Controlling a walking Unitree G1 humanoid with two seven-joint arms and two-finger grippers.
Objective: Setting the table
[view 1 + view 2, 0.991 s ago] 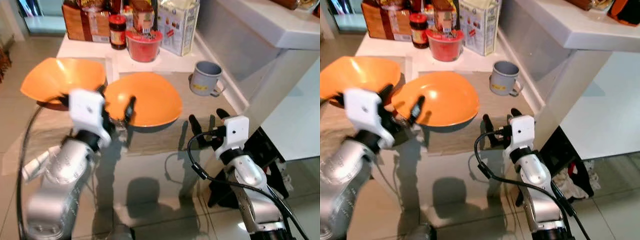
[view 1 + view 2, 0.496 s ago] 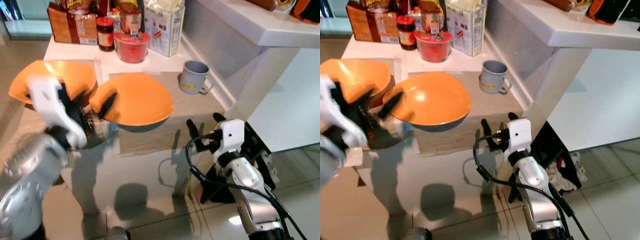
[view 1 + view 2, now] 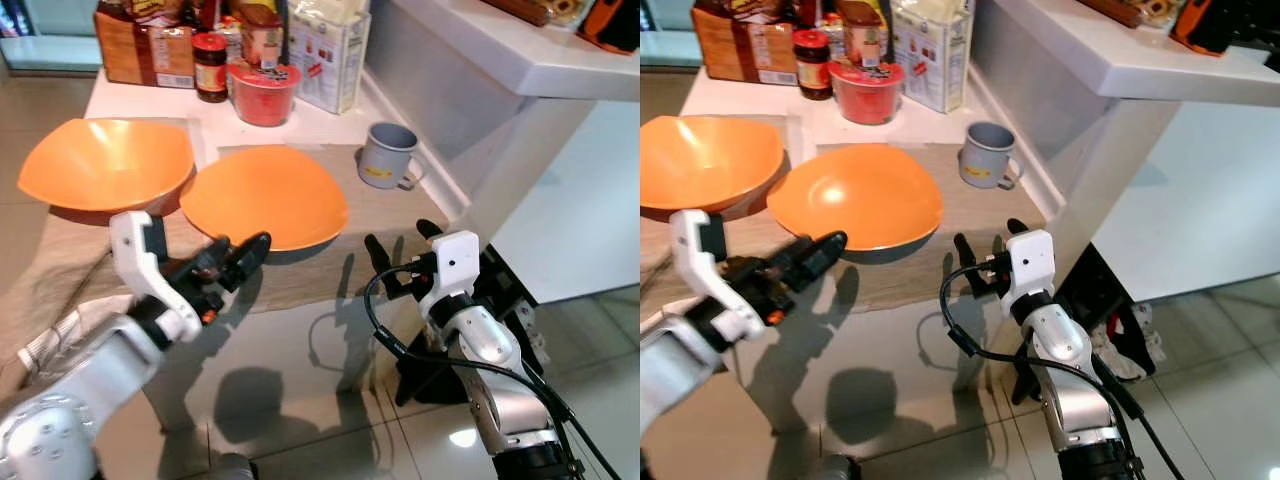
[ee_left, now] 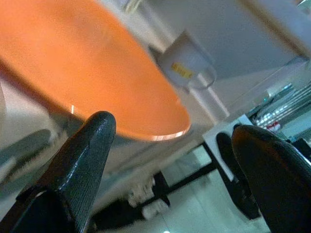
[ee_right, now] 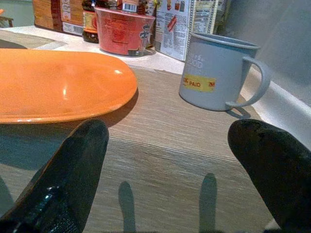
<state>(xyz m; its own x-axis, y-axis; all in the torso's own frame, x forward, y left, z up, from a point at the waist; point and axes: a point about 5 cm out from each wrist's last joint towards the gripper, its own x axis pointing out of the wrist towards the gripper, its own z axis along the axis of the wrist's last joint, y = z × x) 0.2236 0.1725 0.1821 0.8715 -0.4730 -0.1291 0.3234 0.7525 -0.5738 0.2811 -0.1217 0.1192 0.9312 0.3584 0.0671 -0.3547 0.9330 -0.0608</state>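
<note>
The head cameras look steeply down on the table (image 3: 330,330) from near, while both wrist cameras skim low over it, sharing the plate (image 5: 58,85) and mug (image 5: 218,73).

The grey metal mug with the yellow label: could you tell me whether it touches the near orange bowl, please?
Apart. The right wrist view shows bare woven placemat between the grey metal mug and the near orange bowl.

I count two orange bowls — one (image 3: 105,162) on my left, one (image 3: 265,195) in the middle. There is one gray mug (image 3: 388,155). At the back I see one red tub (image 3: 263,93), one dark jar (image 3: 210,67) and one white box (image 3: 329,48) — more things stand behind, too crowded to count.
</note>
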